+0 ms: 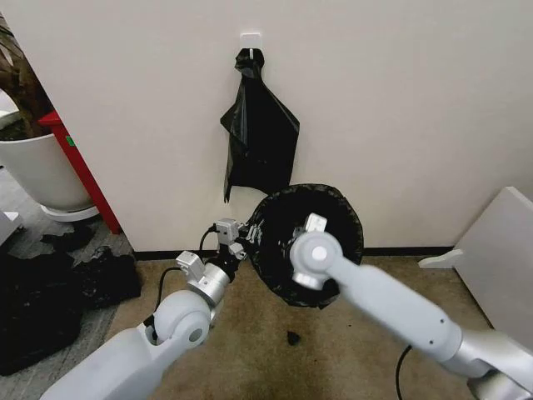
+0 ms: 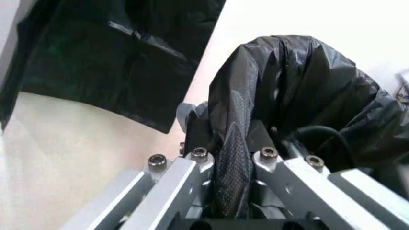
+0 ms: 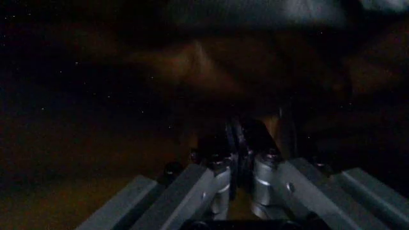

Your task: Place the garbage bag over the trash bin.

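1. The garbage bag [image 1: 275, 250] is already draped round the mouth of the trash bin, close to the far wall, low in the middle of the scene. The black plastic covers the rim all round, and some of the bin's black mesh shows; I judge the bin is tipped with its mouth facing the robot.

2. The left gripper [image 1: 239, 239] is at the left edge of the bag's mouth. In the left wrist view its fingers [image 2: 199, 125] are clamped on a thick fold of the bag [image 2: 238, 158], probably with the rim underneath.

3. The right gripper [image 3: 238, 148] reaches into the dark mouth from the near right; in the right wrist view its jaws sit pressed together, with only a thin sliver between them. Whether film is caught there I cannot tell.

4. To finish well, I would keep the left grip firm as the anchor, since thin glossy film slips easily.

5. The right arm should press or pull the film evenly, so the hem wraps over the rim without bunching on one side.

6. Pulling hard risks tearing the film or dragging the light bin away from the wall, so slow, short strokes suit best.

7. A second black sack [image 1: 260, 133] hangs from a wall hook [image 1: 250, 38] just above; both arms should stay low enough not to snag it.
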Controlling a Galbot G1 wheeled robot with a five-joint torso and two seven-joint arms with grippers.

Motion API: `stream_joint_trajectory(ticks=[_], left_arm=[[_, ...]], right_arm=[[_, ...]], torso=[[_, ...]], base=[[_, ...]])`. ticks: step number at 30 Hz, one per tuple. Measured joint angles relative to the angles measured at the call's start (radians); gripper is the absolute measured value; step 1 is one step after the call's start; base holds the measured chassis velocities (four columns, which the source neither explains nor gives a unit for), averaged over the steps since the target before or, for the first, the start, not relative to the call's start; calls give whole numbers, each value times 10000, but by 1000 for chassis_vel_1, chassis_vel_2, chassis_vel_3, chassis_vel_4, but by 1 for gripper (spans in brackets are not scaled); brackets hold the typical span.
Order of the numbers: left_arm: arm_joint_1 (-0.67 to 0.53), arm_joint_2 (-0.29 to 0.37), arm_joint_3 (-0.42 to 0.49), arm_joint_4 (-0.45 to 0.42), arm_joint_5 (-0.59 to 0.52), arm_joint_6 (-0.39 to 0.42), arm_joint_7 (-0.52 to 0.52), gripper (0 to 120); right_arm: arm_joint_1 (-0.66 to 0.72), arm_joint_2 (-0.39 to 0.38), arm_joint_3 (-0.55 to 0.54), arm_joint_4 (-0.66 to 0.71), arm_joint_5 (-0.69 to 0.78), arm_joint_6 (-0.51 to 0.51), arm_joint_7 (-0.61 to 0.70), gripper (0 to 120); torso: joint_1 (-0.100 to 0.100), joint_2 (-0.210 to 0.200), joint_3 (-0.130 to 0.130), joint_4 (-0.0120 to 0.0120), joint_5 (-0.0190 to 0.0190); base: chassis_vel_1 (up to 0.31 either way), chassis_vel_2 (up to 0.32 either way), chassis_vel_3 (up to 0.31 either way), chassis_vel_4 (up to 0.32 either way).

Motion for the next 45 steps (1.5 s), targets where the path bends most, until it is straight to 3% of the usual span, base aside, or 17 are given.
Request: stream_joint_trajectory(ticks=[12, 24, 35, 45], left_arm=[[-120, 138, -30, -234, -93, 32, -44, 4], [-19, 8, -28, -59, -46, 31, 59, 4], [350, 254, -126, -424, -11, 31, 224, 4], [237, 150, -166, -169, -40, 30, 217, 4]], right_arm=[[-716, 596, 88, -1948, -948, -294, -813, 0], [-123, 288, -80, -369, -314, 52, -116, 0], [-91, 863, 237, -1700, -664, -58, -390, 0], [-2, 556, -21, -538, -298, 120, -70, 0]], torso=[[0, -2, 1, 0, 2], [0, -2, 1, 0, 1], [0, -2, 1, 0, 4], [0, -1, 0, 0, 0]], base=[[0, 0, 0, 0], [0, 0, 0, 0], [0, 0, 0, 0], [0, 0, 0, 0]])
